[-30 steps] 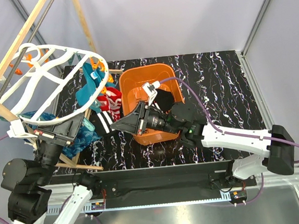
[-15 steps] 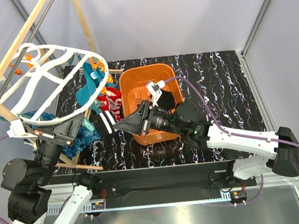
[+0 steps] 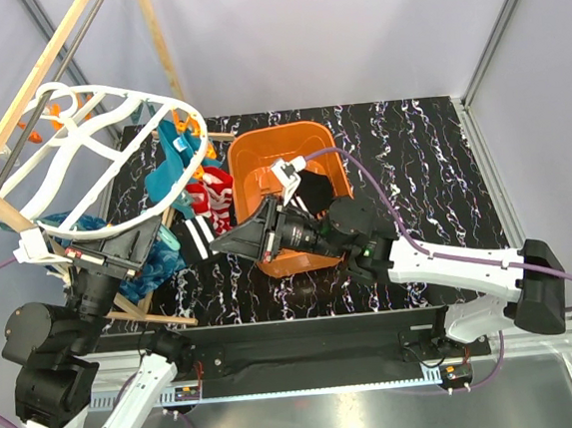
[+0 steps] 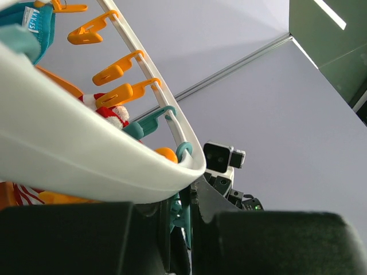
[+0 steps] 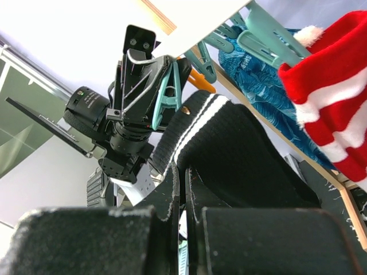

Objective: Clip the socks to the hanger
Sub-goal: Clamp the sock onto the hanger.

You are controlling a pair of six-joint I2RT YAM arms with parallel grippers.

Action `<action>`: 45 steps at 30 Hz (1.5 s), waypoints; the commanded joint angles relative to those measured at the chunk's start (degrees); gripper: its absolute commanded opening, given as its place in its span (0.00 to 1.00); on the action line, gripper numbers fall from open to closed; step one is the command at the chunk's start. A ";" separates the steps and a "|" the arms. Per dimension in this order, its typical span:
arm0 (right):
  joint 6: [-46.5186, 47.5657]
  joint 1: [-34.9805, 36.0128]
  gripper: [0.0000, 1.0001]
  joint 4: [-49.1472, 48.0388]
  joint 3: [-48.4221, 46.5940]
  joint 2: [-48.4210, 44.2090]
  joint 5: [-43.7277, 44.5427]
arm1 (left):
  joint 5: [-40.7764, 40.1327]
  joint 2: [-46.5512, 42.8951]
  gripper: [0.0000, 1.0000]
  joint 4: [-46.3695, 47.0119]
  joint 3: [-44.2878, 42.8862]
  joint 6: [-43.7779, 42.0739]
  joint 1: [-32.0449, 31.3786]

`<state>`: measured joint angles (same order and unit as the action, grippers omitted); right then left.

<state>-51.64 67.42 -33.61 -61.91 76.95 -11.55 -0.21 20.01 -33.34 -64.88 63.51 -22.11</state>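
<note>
From above, the right hand reaches left across the orange basket. It is closed on a black sock with white bands, lifted off the counter. The left hand is at the near rim of the white hanger, close to that sock. A red-and-white sock is already pegged beside the teal cloths. With another black one in the basket, that makes at least three socks and one hanger.

The left wrist view has the hanger rim crossing just above the left hand. Its jaws are nearly shut on a teal peg. Four orange pegs line the rib above, all empty.

In the right wrist view, the right hand pinches the black sock, jaws almost together. The sock's long axis runs down to the right, with the banded cuff at the fingers. The cuff is just beside the teal peg in the left hand; whether they touch I cannot tell. The next move likely turns on slipping that cuff up-left into the peg. The red-and-white sock hangs to the right.
</note>
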 commanded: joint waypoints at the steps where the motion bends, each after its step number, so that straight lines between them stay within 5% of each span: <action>1: 0.84 1.22 0.00 -2.17 -3.22 0.31 -0.05 | 1.00 0.82 0.00 0.91 -0.95 -0.05 -0.48; 15: 5.75 5.62 0.00 -16.48 1.70 2.07 6.98 | 1.09 0.73 0.00 0.82 -0.86 0.39 -0.48; 45: 13.76 7.55 0.00 -27.04 0.30 7.96 7.95 | 1.35 0.03 0.00 0.21 -1.21 1.53 -0.48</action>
<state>-40.42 74.26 -55.55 -60.16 85.45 -5.06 -0.23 19.99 -33.34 -64.88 64.38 -22.11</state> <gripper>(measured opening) 0.028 0.127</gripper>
